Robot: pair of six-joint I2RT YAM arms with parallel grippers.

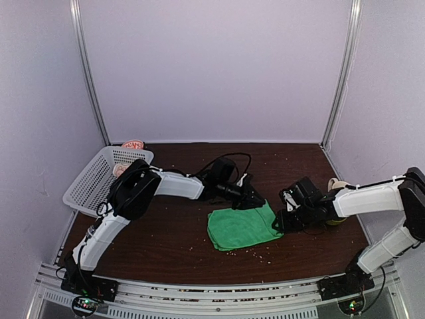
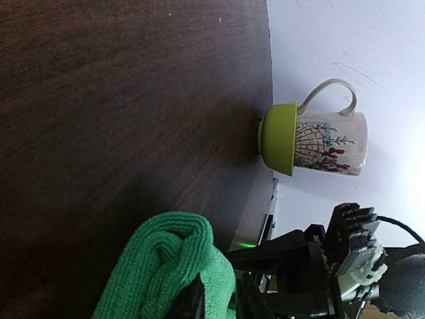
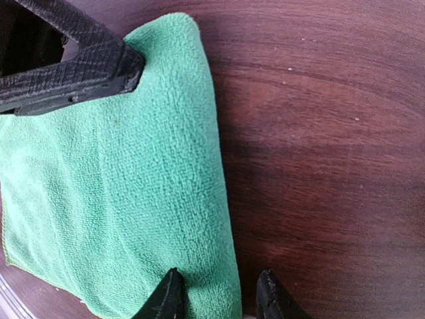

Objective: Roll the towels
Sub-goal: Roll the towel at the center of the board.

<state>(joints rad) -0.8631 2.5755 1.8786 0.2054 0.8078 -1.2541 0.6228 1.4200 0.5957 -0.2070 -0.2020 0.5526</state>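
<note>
A bright green towel (image 1: pixel 240 226) lies folded on the dark wooden table, just right of centre. My left gripper (image 1: pixel 255 201) is at its far right corner, shut on a bunched fold of the towel (image 2: pixel 159 266) that shows between the fingers (image 2: pixel 192 302). My right gripper (image 1: pixel 279 224) is low at the towel's right edge. It is open, one fingertip (image 3: pixel 166 296) resting on the green cloth (image 3: pixel 119 186) and the other on bare wood, with the edge between them. A pinkish towel (image 1: pixel 133 143) pokes out of the white basket at the back left.
The white plastic basket (image 1: pixel 93 183) stands at the table's left edge. A patterned mug (image 2: pixel 329 139) with a lime green cup (image 2: pixel 279 138) against it sits by the right wall, behind my right arm (image 1: pixel 372 198). Crumbs dot the wood near the towel.
</note>
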